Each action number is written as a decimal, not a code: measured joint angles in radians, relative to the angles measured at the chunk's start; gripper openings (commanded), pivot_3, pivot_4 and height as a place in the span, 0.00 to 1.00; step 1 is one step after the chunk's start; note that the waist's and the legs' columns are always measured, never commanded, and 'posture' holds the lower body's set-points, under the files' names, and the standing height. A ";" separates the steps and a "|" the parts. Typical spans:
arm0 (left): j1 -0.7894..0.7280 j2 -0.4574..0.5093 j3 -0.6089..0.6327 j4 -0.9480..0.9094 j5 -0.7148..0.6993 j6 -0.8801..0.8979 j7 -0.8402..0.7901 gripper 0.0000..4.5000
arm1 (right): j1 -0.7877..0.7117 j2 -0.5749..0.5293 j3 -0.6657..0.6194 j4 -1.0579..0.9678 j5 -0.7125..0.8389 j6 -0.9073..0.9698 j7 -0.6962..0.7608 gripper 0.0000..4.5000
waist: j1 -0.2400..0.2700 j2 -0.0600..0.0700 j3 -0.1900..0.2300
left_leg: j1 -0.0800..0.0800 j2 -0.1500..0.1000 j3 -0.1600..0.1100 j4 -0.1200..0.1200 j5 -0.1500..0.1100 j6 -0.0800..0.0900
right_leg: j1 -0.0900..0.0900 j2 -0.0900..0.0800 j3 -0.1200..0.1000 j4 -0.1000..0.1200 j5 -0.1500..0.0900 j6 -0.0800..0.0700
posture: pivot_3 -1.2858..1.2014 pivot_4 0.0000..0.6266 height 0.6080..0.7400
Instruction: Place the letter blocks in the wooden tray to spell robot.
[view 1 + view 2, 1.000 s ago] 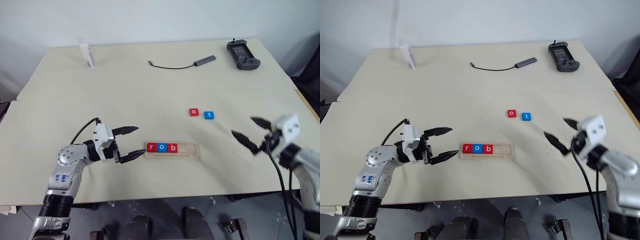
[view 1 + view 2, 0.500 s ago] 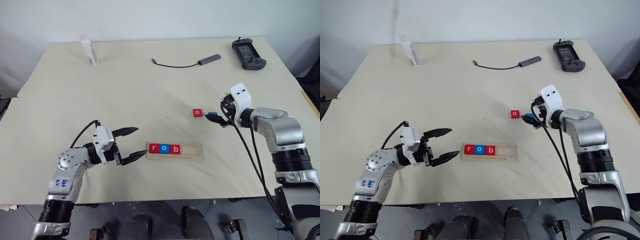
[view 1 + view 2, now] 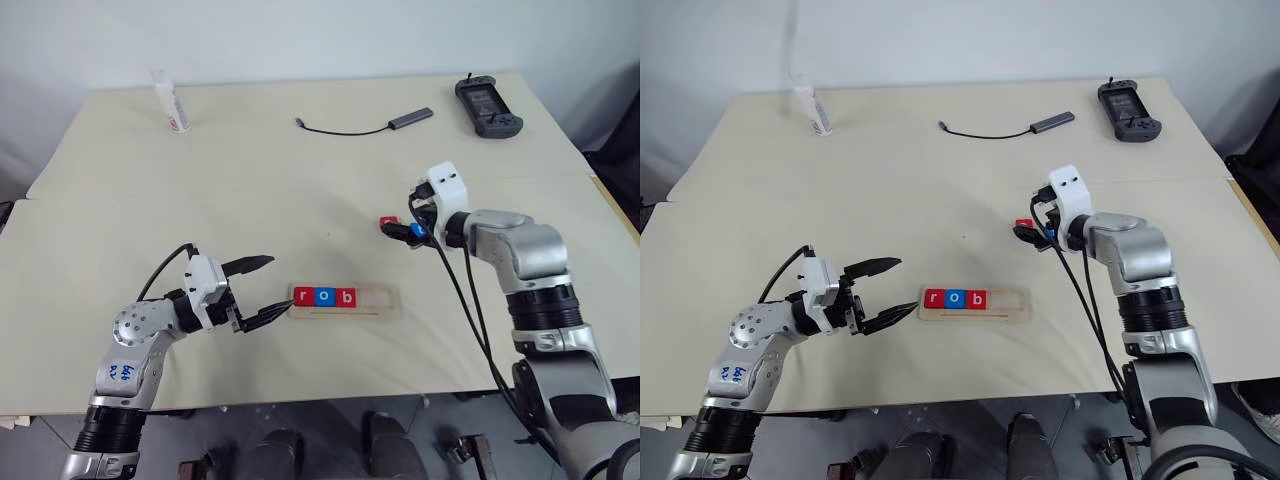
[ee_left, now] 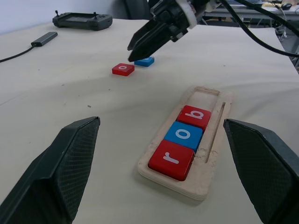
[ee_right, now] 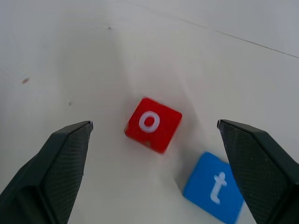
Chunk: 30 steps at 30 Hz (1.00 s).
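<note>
Left pincer (image 3: 256,291) hangs wide open and empty just off the tray's left end, not touching it. Tray (image 3: 385,300) lies on the tabletop (image 3: 250,180) near the front edge, holding red r (image 3: 304,295), blue o (image 3: 322,296) and red b (image 3: 345,297) flush together from its left end. The right part of the groove is bare, with room for two more blocks.

Farther back and to the right, the right pincer (image 5: 154,135) is spread wide, empty, angled down over the two loose blocks. Red o (image 5: 153,123) sits between its fingers in the right wrist view, flat on the tabletop and skewed against the finger line. Blue t (image 5: 216,186) lies just beside it, apart, closer to one finger.

Step in hand, judging by this: pick-up of the fourth letter, the o. Pincer is over it but contact not visible, so grasp not made.

Next move calls for dropping the fingers around red o alone, closing on two opposite sides. Block skew likely needs a wrist turn first, or the block will twist on closing. Blue t is close enough that the near finger could nudge it. Then carry to the slot right of b, letter upright.

Beyond, unrelated: cable (image 3: 345,129), controller (image 3: 486,104), small bottle (image 3: 168,102).
</note>
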 measured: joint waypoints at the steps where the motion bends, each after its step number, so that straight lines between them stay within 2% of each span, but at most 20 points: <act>1: 0.000 0.000 0.000 0.000 0.000 -0.001 0.001 1.00 | -0.006 0.015 0.001 0.024 -0.010 -0.008 -0.018 0.99 | -0.001 0.000 0.000 | 0.000 0.000 0.000 0.000 0.000 0.000 | 0.000 0.000 0.000 0.000 0.000 0.000 | 0.52 0.24 1.00; 4: 0.003 0.001 0.001 -0.003 0.000 -0.004 0.003 1.00 | -0.022 0.048 0.002 0.090 -0.036 -0.032 -0.067 0.99 | -0.002 0.000 0.000 | 0.000 0.000 0.000 0.000 0.000 0.000 | 0.000 0.000 0.000 0.000 0.000 0.000 | 0.52 0.24 1.00; 7: 0.011 0.003 0.002 -0.012 0.000 -0.004 0.011 1.00 | -0.035 0.073 0.002 0.106 -0.045 -0.030 -0.096 0.87 | -0.003 0.000 0.000 | 0.000 0.000 0.000 0.001 0.000 0.000 | 0.000 0.000 0.000 0.001 0.000 0.000 | 0.52 0.24 1.00; 14: 0.020 0.004 0.002 -0.029 0.000 -0.005 0.021 1.00 | -0.035 0.105 0.003 0.105 -0.054 -0.028 -0.111 0.35 | -0.004 0.000 0.000 | 0.000 0.000 0.000 0.002 0.000 0.000 | 0.000 0.000 0.000 0.001 0.000 0.000 | 0.52 0.24 1.00; 15: 0.020 0.004 0.002 -0.031 0.000 -0.005 0.021 1.00 | -0.034 0.105 0.003 0.103 -0.054 -0.028 -0.111 0.32 | -0.004 0.000 0.000 | 0.000 0.000 0.000 0.002 0.000 0.000 | 0.000 0.000 0.000 0.001 0.000 0.000 | 0.52 0.24 1.00; 22: 0.008 0.000 -0.001 -0.029 0.000 -0.007 0.020 1.00 | -0.020 0.092 -0.010 0.026 -0.045 -0.046 -0.097 0.32 | -0.004 0.001 0.000 | 0.000 0.000 0.000 0.002 0.000 0.000 | 0.000 0.000 0.000 0.001 0.000 0.000 | 0.52 0.24 1.00; 25: -0.013 -0.021 -0.016 -0.005 0.001 -0.018 0.015 1.00 | 0.032 0.050 -0.027 -0.124 -0.015 0.010 -0.079 0.32 | 0.001 0.001 0.000 | -0.001 0.000 -0.002 0.003 0.000 0.000 | 0.000 0.000 -0.001 0.001 0.000 0.000 | 0.52 0.24 1.00; 30: -0.045 -0.033 -0.040 0.050 0.011 -0.031 -0.012 1.00 | 0.174 -0.052 -0.094 -0.462 0.046 0.210 -0.076 0.32 | 0.004 0.000 0.000 | -0.002 -0.002 -0.004 0.005 0.000 0.000 | 0.001 -0.001 -0.002 0.001 0.000 0.000 | 0.52 0.24 1.00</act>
